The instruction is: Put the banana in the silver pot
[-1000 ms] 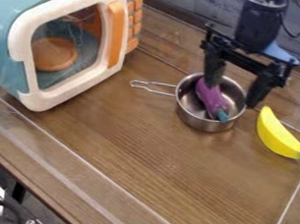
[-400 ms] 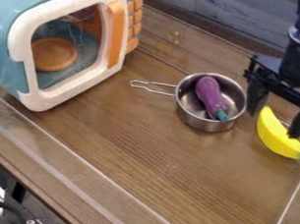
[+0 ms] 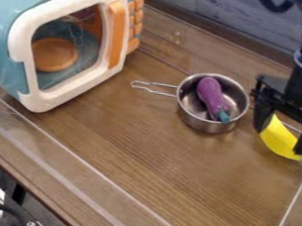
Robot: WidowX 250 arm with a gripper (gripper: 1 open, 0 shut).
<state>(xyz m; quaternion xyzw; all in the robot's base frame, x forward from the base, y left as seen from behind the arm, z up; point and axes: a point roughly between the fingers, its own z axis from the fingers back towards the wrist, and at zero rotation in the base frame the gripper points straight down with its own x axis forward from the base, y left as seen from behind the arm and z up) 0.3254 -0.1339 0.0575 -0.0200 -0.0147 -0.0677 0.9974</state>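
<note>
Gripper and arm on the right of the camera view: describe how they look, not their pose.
The gripper is all black, with two long thin fingers hanging from a wider black crossbar. Above it sits a dark cylindrical wrist section. A dark cable loops at the top edge of the picture. No markings can be made out.

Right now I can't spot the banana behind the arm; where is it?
The banana lies on the table at the right edge, just right of the silver pot, between the open jaws.
</note>
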